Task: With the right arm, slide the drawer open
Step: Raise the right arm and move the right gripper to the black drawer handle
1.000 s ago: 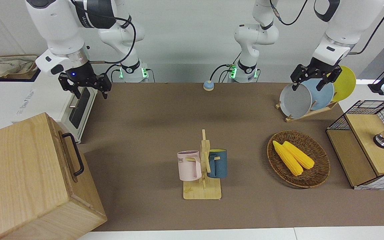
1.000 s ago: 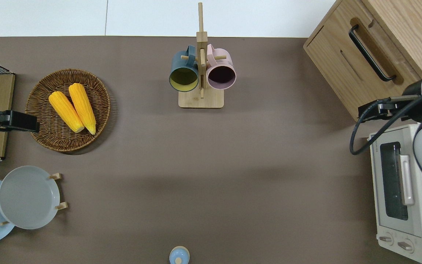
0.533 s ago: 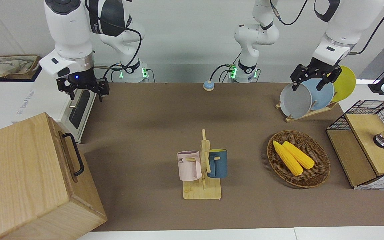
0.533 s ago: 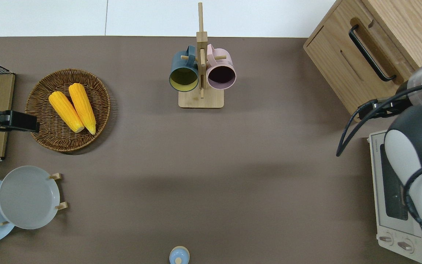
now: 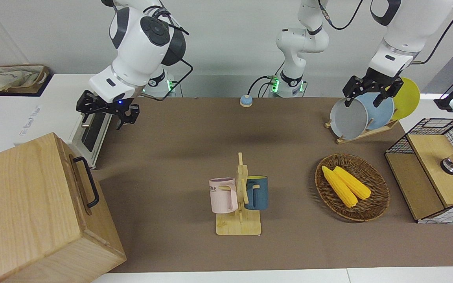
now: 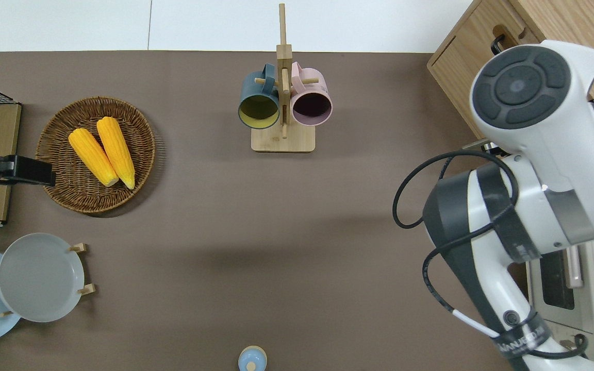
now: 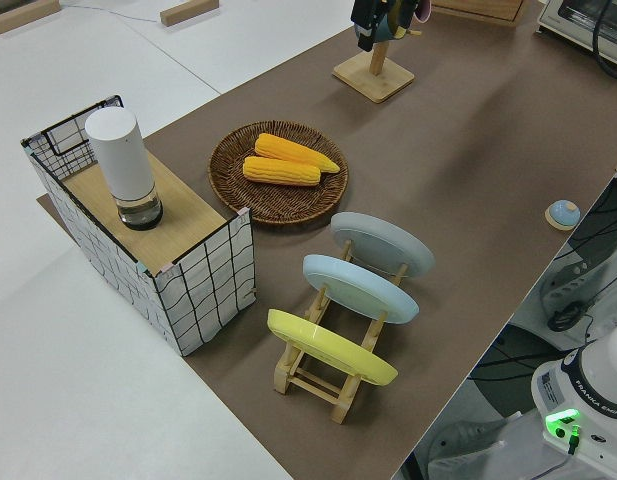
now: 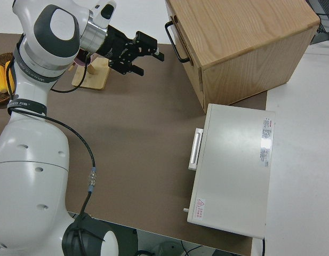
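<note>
Right pincer (image 8: 133, 53), fingers spread and empty, faces the drawer (image 8: 190, 57); its handle (image 8: 175, 41) lies straight ahead, still apart

Drawer (image 5: 81, 184): light wood, black bar handle (image 5: 87, 181) on its front, shut flush in a big wooden box (image 5: 26, 212) at the right arm's end of the table.

Right arm (image 5: 140, 35): white, jointed, blue wrist light.

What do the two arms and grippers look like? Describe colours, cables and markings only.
Both arms are glossy white with dark grey joint caps and bands, and black cables looping alongside. The right arm ends in a black two-finger right gripper with a small blue wrist light; the left gripper is black too, with no light showing.
</note>
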Action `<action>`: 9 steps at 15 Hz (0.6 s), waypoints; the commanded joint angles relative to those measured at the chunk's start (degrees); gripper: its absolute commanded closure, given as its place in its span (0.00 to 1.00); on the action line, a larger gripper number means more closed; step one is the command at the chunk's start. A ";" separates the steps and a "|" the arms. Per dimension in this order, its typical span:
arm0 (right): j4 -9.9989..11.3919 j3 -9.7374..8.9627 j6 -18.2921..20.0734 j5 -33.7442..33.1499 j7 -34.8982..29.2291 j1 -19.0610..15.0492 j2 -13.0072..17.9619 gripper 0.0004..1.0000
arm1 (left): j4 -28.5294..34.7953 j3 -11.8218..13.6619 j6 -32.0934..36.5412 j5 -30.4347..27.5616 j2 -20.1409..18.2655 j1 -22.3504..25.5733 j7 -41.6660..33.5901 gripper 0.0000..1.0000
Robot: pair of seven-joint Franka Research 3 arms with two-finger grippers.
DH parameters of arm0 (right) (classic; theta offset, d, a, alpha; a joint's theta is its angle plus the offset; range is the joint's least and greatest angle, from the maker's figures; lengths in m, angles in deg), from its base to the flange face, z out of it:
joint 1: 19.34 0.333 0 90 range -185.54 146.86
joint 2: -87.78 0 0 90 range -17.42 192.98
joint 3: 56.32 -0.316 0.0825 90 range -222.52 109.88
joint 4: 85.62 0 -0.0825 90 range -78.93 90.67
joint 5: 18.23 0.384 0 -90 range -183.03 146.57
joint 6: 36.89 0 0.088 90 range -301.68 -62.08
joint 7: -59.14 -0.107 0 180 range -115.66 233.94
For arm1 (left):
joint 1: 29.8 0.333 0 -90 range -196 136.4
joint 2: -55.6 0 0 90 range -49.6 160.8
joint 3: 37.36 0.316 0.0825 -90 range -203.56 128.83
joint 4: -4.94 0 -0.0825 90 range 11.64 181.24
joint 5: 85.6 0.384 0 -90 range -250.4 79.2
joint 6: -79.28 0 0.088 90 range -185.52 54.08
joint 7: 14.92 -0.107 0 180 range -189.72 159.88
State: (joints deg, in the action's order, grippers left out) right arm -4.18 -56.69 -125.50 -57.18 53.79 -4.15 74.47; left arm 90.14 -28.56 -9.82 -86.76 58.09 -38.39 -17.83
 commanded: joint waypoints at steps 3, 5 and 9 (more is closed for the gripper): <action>1.08 -2.26 -0.32 -14.18 -3.79 -0.16 -4.70 0.02 | -1.17 0.95 -0.02 0.72 0.76 -0.99 -0.43 0.00; 1.88 -3.84 -0.24 -19.13 -5.62 -0.08 -6.37 0.01 | -1.17 0.95 -0.02 0.72 0.76 -0.99 -0.43 0.00; 5.56 -4.64 -0.42 -27.20 -9.32 -0.08 -7.60 0.02 | -1.17 0.95 -0.02 0.72 0.76 -0.99 -0.43 0.00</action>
State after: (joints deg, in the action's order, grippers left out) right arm -1.60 -60.62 -125.50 -78.59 46.95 -3.93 67.09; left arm 90.14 -28.56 -9.82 -86.76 58.09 -38.39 -17.83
